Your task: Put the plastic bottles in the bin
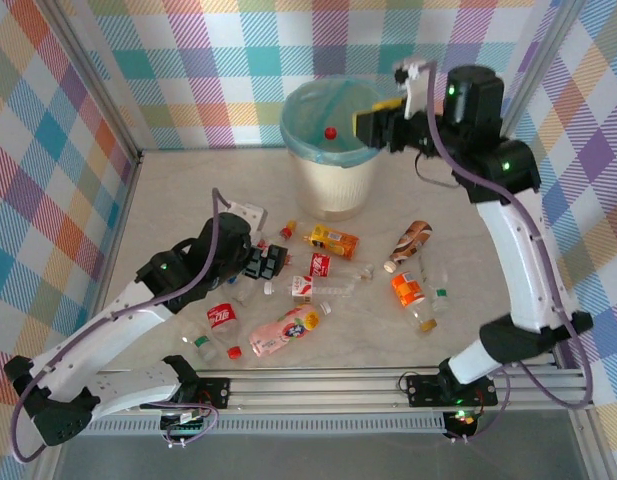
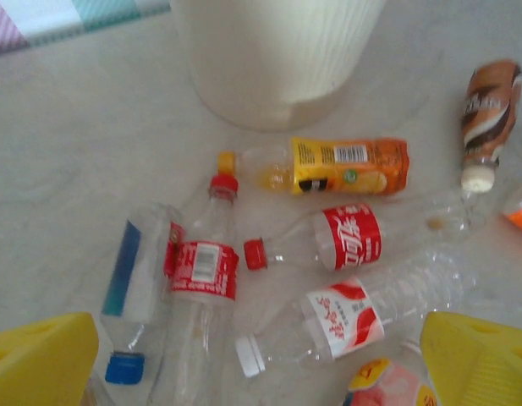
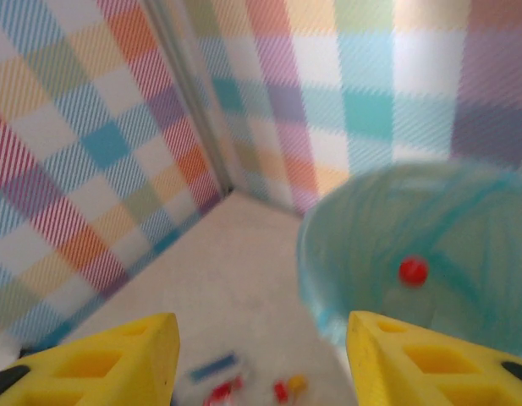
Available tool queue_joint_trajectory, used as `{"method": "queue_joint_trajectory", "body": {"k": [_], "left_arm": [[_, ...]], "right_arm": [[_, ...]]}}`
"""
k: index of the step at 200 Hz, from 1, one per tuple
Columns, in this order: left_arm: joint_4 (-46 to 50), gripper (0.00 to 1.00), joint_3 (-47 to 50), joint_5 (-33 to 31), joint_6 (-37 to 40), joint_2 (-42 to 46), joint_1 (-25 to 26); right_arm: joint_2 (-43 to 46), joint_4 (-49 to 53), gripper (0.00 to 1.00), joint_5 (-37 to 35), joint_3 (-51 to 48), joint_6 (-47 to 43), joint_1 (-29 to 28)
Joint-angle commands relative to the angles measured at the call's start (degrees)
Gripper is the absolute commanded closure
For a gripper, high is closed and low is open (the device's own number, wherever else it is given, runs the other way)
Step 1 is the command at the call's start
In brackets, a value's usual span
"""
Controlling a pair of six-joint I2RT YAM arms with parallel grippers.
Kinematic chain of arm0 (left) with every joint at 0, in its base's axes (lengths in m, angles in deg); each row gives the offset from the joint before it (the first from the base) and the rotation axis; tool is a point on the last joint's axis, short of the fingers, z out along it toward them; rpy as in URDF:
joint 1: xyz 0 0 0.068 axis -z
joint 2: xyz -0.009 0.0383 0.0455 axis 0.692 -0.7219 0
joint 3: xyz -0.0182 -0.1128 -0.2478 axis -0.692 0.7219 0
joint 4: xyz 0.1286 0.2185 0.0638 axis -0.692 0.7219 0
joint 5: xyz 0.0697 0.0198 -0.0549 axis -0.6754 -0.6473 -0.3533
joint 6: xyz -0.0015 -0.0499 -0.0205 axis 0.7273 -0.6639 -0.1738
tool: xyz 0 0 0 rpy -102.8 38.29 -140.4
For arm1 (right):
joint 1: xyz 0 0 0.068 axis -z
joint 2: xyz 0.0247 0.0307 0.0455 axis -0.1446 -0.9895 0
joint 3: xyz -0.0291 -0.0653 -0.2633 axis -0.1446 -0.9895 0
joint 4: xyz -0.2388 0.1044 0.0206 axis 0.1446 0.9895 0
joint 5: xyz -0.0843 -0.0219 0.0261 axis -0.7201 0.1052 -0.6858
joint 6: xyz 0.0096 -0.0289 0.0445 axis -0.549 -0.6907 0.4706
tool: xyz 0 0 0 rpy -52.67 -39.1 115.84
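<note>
Inside the bin (image 1: 333, 165) you see one red cap (image 1: 330, 132); about ten bottles (image 1: 326, 265) lie on the table (image 1: 188, 200); left gripper (image 1: 271, 262) and right gripper (image 1: 371, 122) gape empty.

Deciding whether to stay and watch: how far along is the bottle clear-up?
Done: one bottle's red cap shows inside the bin. In hand: nothing; the right jaws stand open over the bin, the left jaws open above the pile. Left: roughly ten bottles on the table, including the orange-labelled juice bottle and brown bottle.
</note>
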Motion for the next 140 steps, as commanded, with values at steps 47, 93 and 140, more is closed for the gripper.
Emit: {"method": "queue_joint_trajectory", "body": {"k": [47, 93, 140], "left_arm": [[7.95, 0.06, -3.06, 5.83, 0.65, -14.89, -6.90], [6.27, 0.10, -3.10, 15.44, 5.61, -23.40, -16.63], [7.82, 0.20, -4.09, 19.78, 10.63, -31.20, -19.24]], "right_arm": [[13.45, -0.73, 0.46, 4.62, -30.30, 8.19, -0.67], [14.41, -0.49, 0.45, 5.30, -32.77, 7.84, -0.67], [13.05, -1.05, 0.44, 5.39, -32.17, 6.63, -0.67]]}}
